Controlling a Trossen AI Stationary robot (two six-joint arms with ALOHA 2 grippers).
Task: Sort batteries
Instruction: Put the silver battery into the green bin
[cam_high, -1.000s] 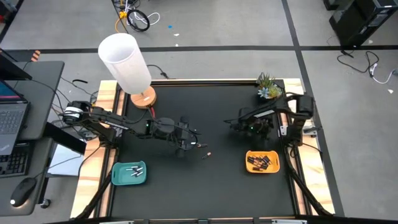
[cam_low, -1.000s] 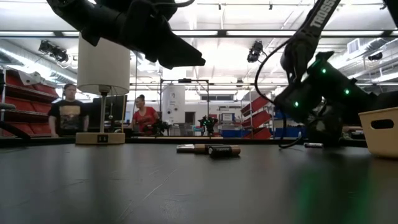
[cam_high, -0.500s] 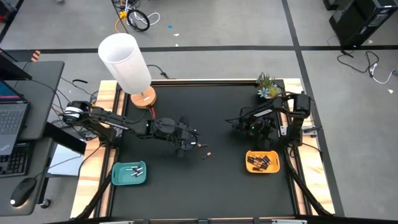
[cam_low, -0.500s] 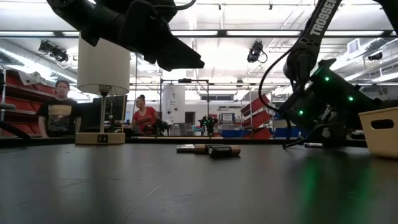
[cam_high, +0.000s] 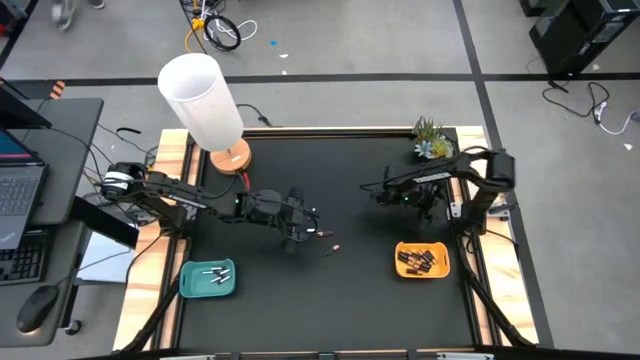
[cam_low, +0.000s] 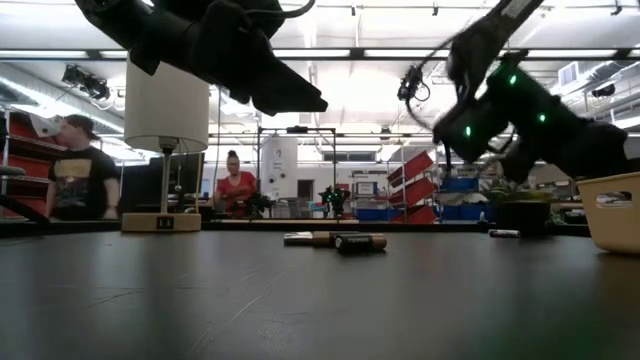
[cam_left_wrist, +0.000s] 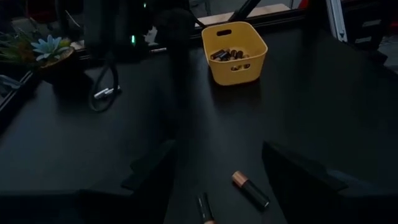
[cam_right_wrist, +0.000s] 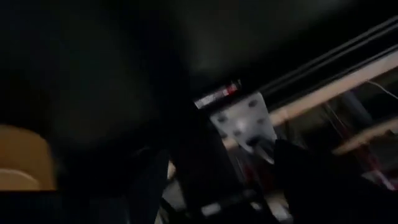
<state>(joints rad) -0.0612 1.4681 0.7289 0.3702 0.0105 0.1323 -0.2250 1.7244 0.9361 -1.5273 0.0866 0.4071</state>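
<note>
Moved: right arm has swung up off the table since a second ago, its gripper (cam_high: 383, 194) now hanging higher over the mat; left arm hasn't budged.
Left gripper: sits near the middle of the black table (cam_high: 350, 300), hovering over the loose batteries (cam_left_wrist: 250, 189). Left gripper (cam_left_wrist: 217, 163) has its fingers (cam_left_wrist: 153, 165) spread wide with nothing between them.
Right gripper: up in the air on the right side, near the potted plant (cam_high: 430, 138). Jaws look apart in the right wrist view, nothing in them, but it's pretty blurry so take that loosely.
Loose batteries: two lying on the mat just ahead of the left gripper, one dark with a copper end, one thinner beside it. Low view shows them flat on the table (cam_low: 358, 241).
Yellow tray: (cam_high: 422, 272) front right, holds a pile of dark batteries.
Teal tray: (cam_high: 190, 280) front left, a few pale batteries in it.
Lamp: (cam_high: 205, 100) back left corner.
Background: two people (cam_low: 233, 186) standing in the room beyond the table.
</note>
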